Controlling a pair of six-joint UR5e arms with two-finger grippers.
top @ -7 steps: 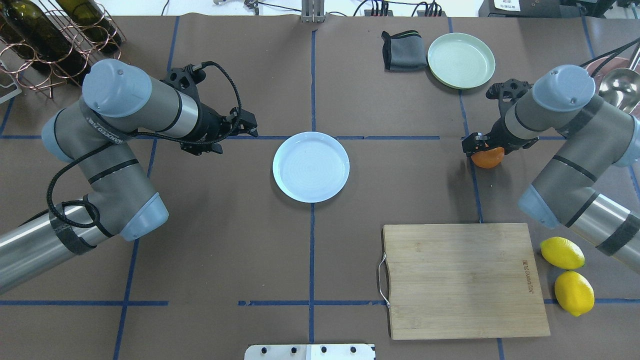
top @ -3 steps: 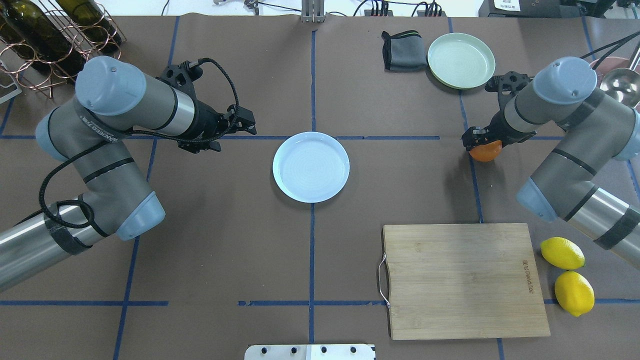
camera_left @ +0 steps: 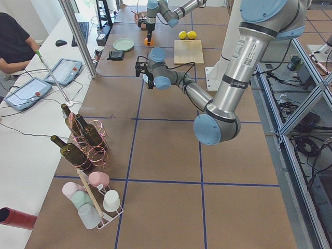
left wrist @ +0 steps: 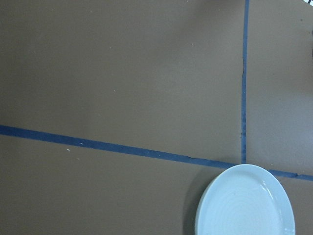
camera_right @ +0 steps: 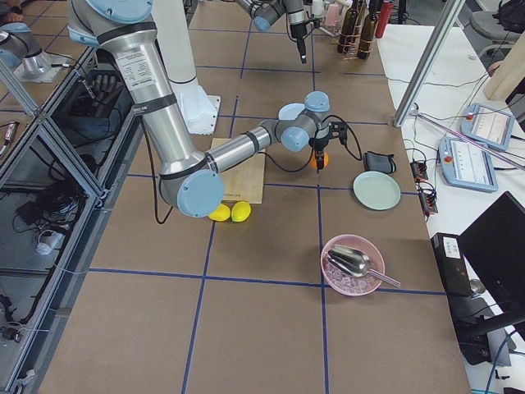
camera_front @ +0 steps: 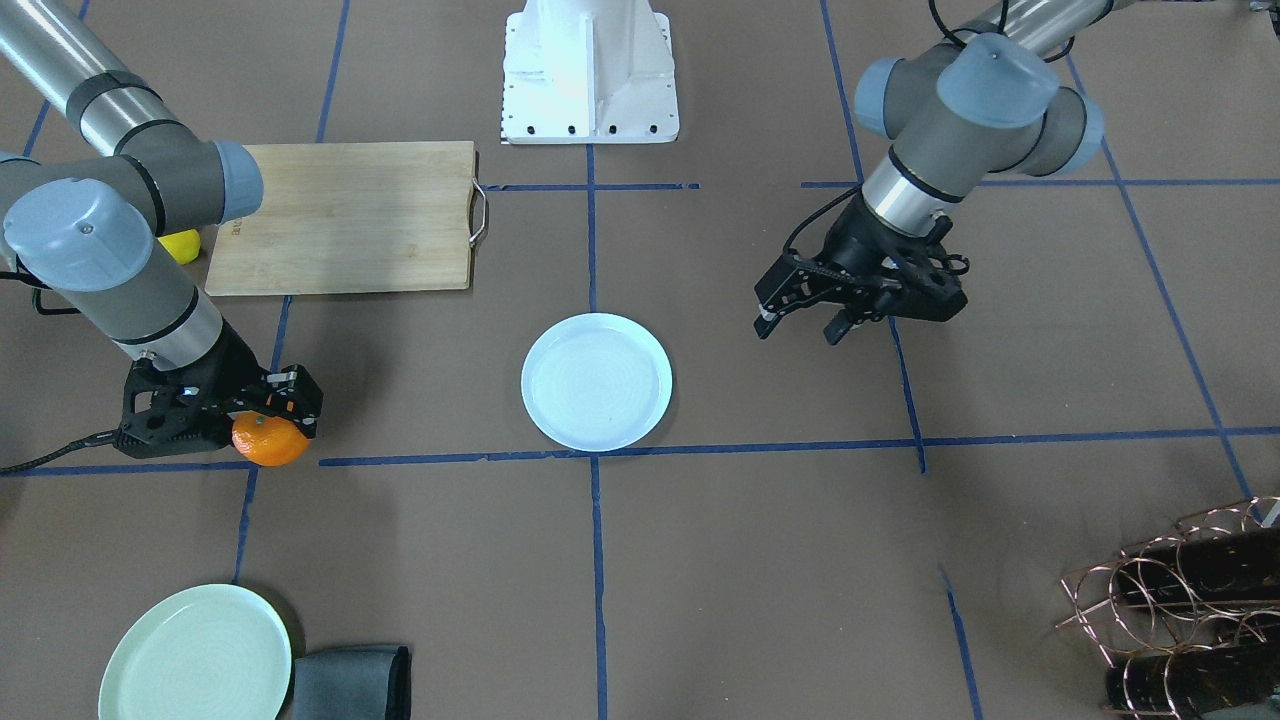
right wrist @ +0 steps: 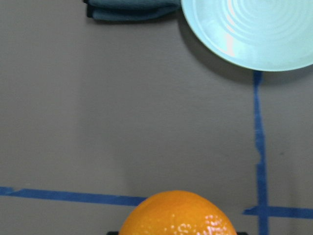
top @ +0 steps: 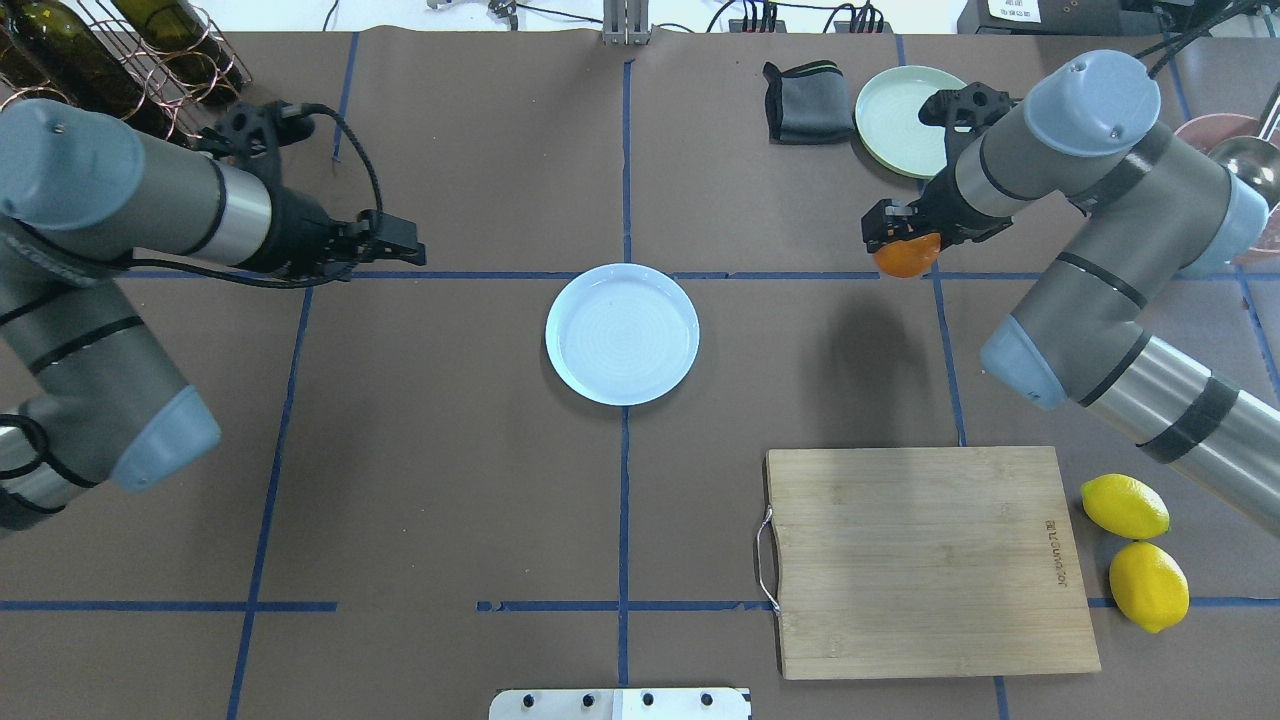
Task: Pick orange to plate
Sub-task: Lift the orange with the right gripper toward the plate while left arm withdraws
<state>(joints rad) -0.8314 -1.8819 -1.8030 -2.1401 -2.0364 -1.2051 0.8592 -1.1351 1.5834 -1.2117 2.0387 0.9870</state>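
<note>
The orange [top: 908, 258] hangs above the brown table, and my right gripper [top: 899, 238] is shut on it; the shadow on the paper shows it is lifted. The front view has the orange [camera_front: 268, 441] under the same gripper [camera_front: 281, 405], and it fills the bottom of the right wrist view [right wrist: 178, 215]. The bluish-white plate [top: 622, 334] lies bare at the table's centre, well to the left of the orange. My left gripper [top: 404, 248] hovers open left of the plate, holding nothing. A part of the plate [left wrist: 247, 203] shows in the left wrist view.
A mint-green plate [top: 893, 120] and a folded grey cloth [top: 805, 103] lie at the back right, just behind the right wrist. A wooden cutting board [top: 925, 560] and two lemons [top: 1125, 506] sit front right. A wine rack [top: 150, 50] stands back left.
The right gripper has risen with the orange and carried it left and toward the back. The left arm has drawn back to the left, away from the plate.
</note>
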